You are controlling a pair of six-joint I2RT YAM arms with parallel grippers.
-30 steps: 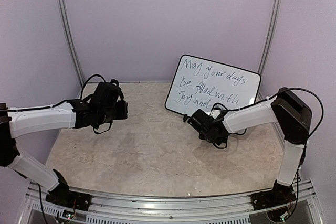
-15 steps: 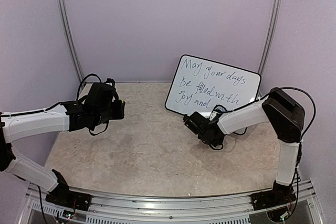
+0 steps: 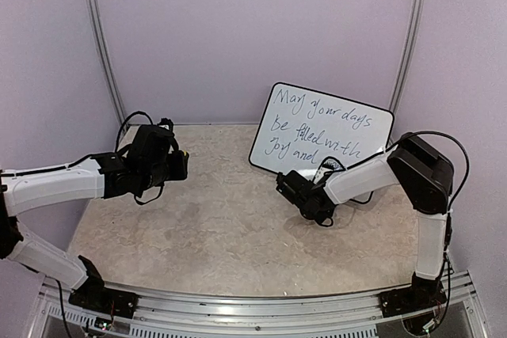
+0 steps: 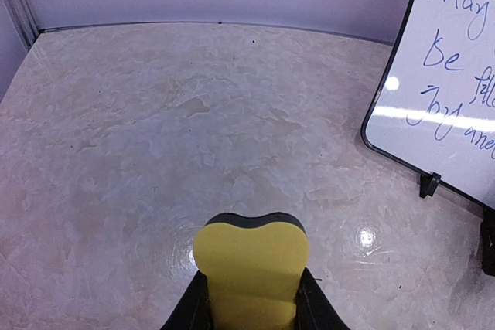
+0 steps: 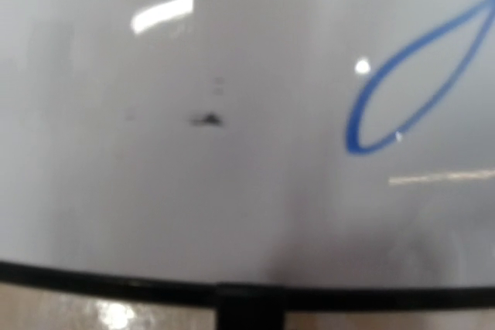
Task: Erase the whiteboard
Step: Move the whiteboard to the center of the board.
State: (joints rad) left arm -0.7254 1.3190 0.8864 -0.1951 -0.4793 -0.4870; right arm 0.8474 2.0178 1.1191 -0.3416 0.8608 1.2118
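The whiteboard (image 3: pixel 321 128) stands tilted back at the rear right of the bench (image 3: pixel 222 235). Its lower edge rests on small black feet, and blue handwriting covers its face. The middle and left of the bench lie open between the two arms. That room is bounded by the back wall (image 3: pixel 253 37), the side walls and a metal rail (image 3: pixel 253 306) along the near edge.

The left arm reaches in from the left with its forearm roughly level. Its end effector (image 3: pixel 178 165) hangs over the bench's left half, well apart from the board. It is clenched on a yellow-faced eraser (image 4: pixel 251 256), one finger on each side, and the eraser points out over bare bench.

The right arm folds sharply at the elbow near the right wall, and its forearm runs left and down. Its end effector (image 3: pixel 289 185) sits low, just in front of the board's bottom edge. The right wrist view shows the black frame and one foot (image 5: pixel 247 311) close up. No fingers show there, so I cannot tell whether it is clenched or released.
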